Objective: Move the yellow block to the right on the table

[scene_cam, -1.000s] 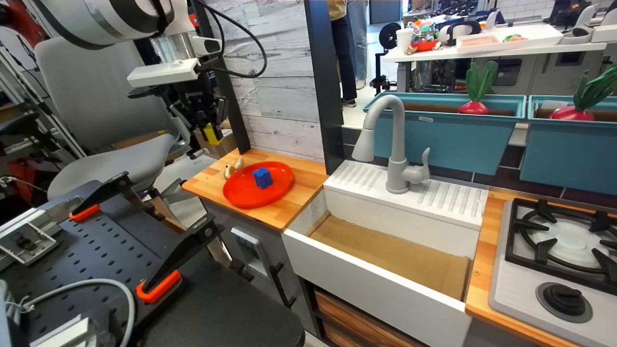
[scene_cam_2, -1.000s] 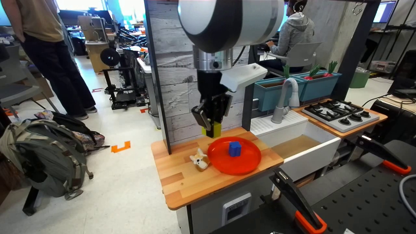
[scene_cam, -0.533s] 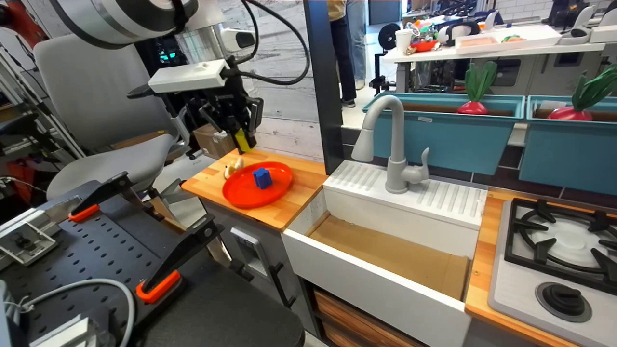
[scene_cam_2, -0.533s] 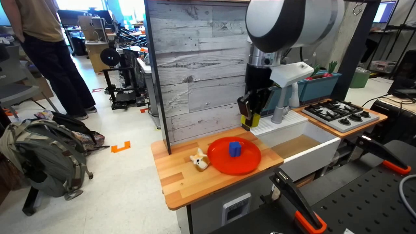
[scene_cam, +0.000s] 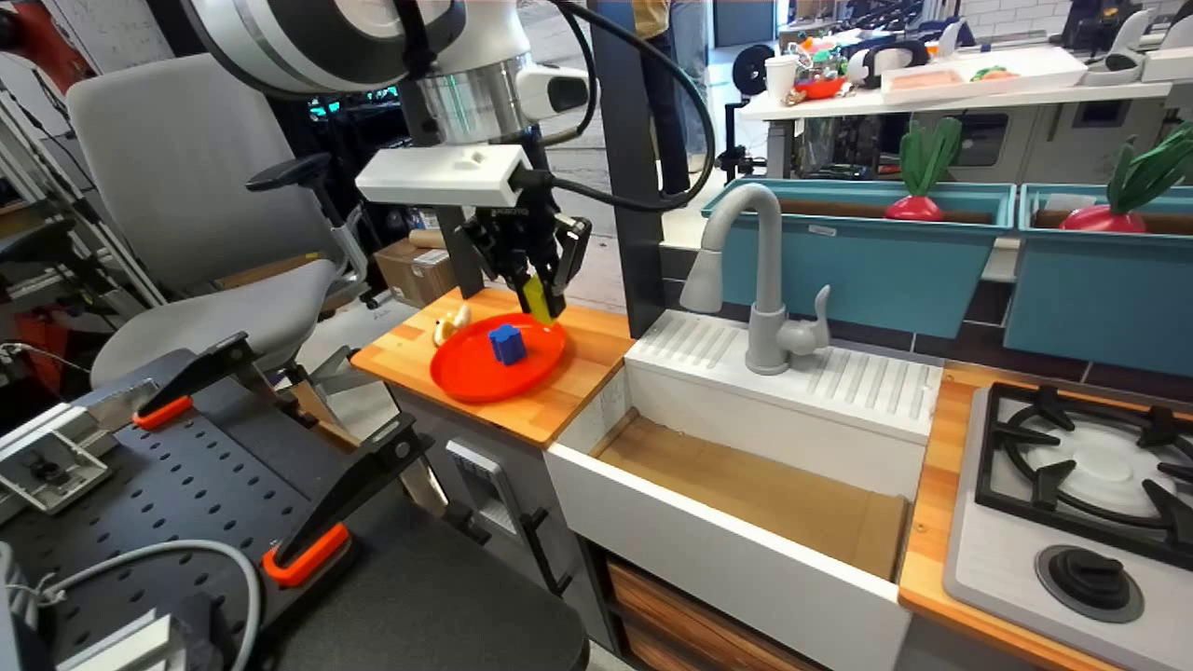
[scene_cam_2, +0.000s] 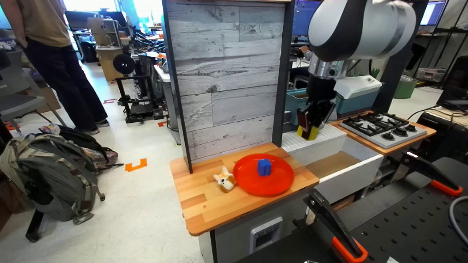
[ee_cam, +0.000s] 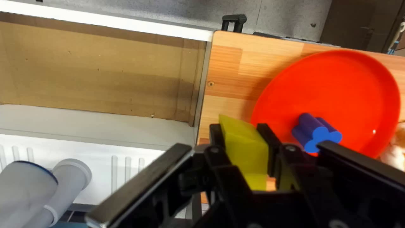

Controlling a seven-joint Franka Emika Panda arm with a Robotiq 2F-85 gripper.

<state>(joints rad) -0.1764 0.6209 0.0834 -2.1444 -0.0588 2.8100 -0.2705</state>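
Observation:
The yellow block is between my gripper's two black fingers in the wrist view, tilted. The gripper is shut on it and holds it in the air. In an exterior view the block shows above the back right part of the light-brown table, behind the round plate. In an exterior view the block appears in front of the sink's white ridged ledge. In the wrist view it lies across the table strip between the sink edge and the plate.
A round orange-red plate with a small blue piece on it stands on the table. A small plush toy lies beside it. The white sink with its grey faucet adjoins the table. A dark post rises at the table's back.
My gripper has moved to the right with the yellow block in both exterior views, away from the table's far-left back part. The plate, blue piece and plush toy have not moved.

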